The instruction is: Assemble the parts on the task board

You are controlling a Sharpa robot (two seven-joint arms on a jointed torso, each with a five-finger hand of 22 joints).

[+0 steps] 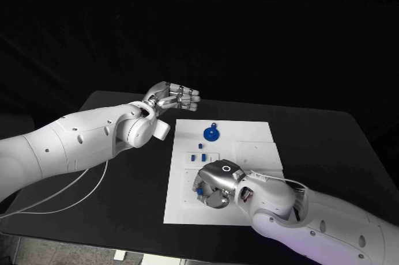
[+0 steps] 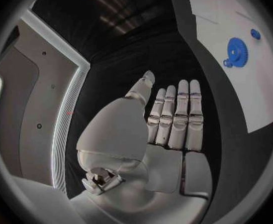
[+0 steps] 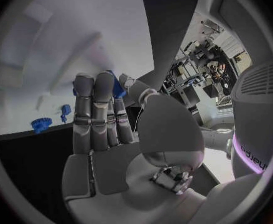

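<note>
R robot hand [image 1: 213, 187] grips blue part [image 3: 118, 87] (L robot hand [image 1: 173, 97] flat).

White task board [image 1: 249, 139] on a black table [image 1: 324, 144]. Blue gear [image 1: 212, 133] and small blue parts [image 1: 199, 157] lie beyond the silver right hand [image 1: 214, 187], which holds a blue piece [image 3: 118, 87] at its fingertips. Silver left hand [image 1: 173, 97], white arm [image 1: 75, 139], off the board.

A black worktop [image 1: 324, 144] fills the middle of the frame; darkness lies behind it across the top.
</note>
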